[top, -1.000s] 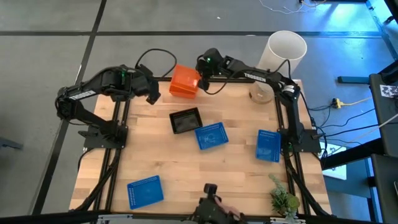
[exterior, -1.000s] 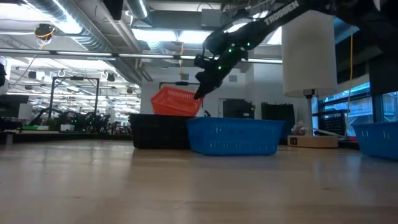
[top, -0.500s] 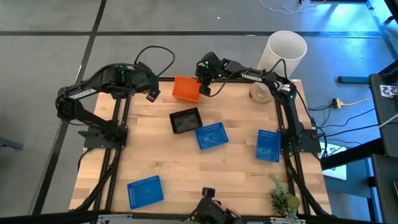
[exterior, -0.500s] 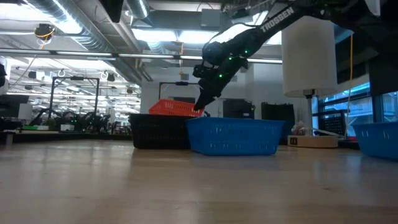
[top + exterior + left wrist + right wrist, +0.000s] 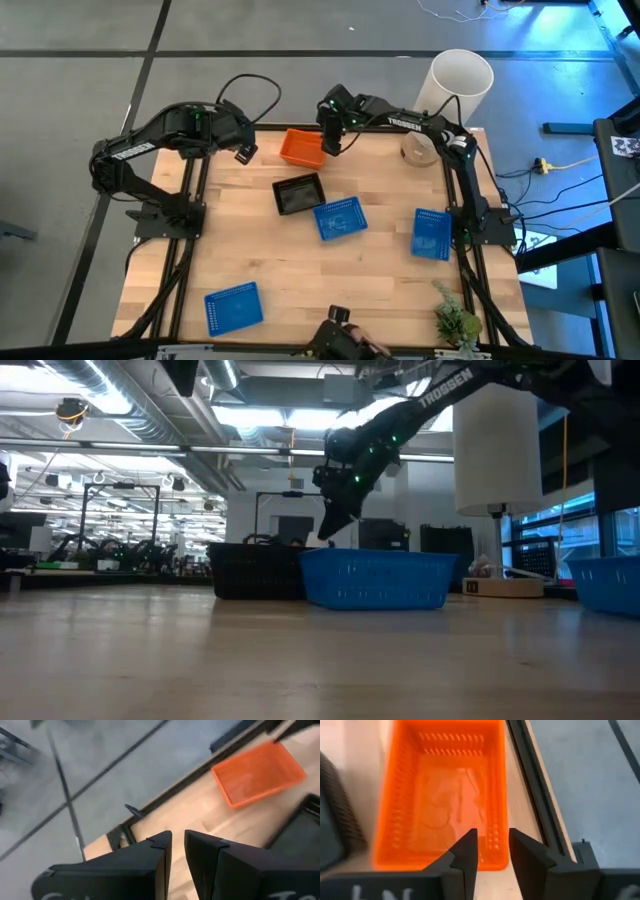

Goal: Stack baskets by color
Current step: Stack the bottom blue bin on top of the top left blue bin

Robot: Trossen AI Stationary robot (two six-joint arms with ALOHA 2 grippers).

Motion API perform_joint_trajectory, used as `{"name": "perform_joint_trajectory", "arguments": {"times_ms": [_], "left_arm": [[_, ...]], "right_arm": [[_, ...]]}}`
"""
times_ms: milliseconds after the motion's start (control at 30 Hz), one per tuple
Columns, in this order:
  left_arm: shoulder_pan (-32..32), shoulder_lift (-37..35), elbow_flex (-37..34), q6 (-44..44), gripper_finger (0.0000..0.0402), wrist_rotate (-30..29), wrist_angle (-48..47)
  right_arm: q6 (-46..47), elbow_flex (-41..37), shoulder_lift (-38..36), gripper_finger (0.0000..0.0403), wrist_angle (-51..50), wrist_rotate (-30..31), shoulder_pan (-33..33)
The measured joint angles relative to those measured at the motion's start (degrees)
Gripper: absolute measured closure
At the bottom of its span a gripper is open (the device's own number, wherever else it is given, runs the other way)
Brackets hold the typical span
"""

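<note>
An orange basket [image 5: 300, 148] [image 5: 440, 800] [image 5: 257, 775] lies flat on its bottom at the table's far edge. My right gripper [image 5: 329, 141] [image 5: 492, 851] [image 5: 335, 532] stands open at its right end, one finger over the inside and the other outside the long wall, near the corner. A black basket [image 5: 299, 194] [image 5: 258, 570] sits near the middle, with a blue basket [image 5: 340, 218] [image 5: 378, 578] beside it. Two more blue baskets [image 5: 431, 233] [image 5: 232, 306] lie right and near left. My left gripper [image 5: 243, 151] [image 5: 178, 851] hovers left of the orange basket, its fingers a narrow gap apart and holding nothing.
A lamp with a tall white shade [image 5: 461, 80] [image 5: 495, 445] stands at the far right corner, on its own round base. A small plant [image 5: 455, 320] sits at the near right corner. Black frame rails [image 5: 190, 230] run along the table's sides.
My right gripper has sunk toward the table's far edge and tipped further down. With it the orange basket has come down from a lifted, tilted pose to lie flat on the table, dropping out of the low view behind the black basket.
</note>
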Motion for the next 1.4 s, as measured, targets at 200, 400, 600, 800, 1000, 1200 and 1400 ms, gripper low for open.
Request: {"name": "perform_joint_trajectory", "arguments": {"times_ms": [200,400,600,800,1000,1200,1400], "left_arm": [[0.0,0.0,-0.3,1.1,0.0356,11.0,-0.8],[-1.9,0.0,-6.9,1.8,0.0356,29.1,-0.8],[-8.7,-2.4,-20.5,-0.6,0.0356,46.6,0.2],[-16.9,-6.0,-34.9,-6.5,0.0356,56.3,10.2],[-24.5,-8.3,-44.4,-12.9,0.0356,60.8,28.4],[-32.5,-8.1,-49.5,-13.9,0.0356,59.2,39.1],[-35.5,-8.1,-49.9,-15.5,0.0391,56.6,38.6]], "right_arm": [[-1.6,11.4,0.0,0.0282,-11.8,-2.1,1.7],[-4.9,22.2,-0.1,0.0283,-23.6,-19.5,3.8],[-10.4,29.0,-0.2,0.0283,-34.1,-37.4,6.2],[-15.4,31.9,-1.3,0.0283,-40.1,-47.4,9.1],[-15.4,31.4,-3.0,0.0283,-40.8,-47.1,12.0],[-13.2,31.4,-5.1,0.0284,-40.8,-46.2,14.7],[-10.4,31.4,-5.5,0.0283,-40.4,-45.5,15.4]]}}
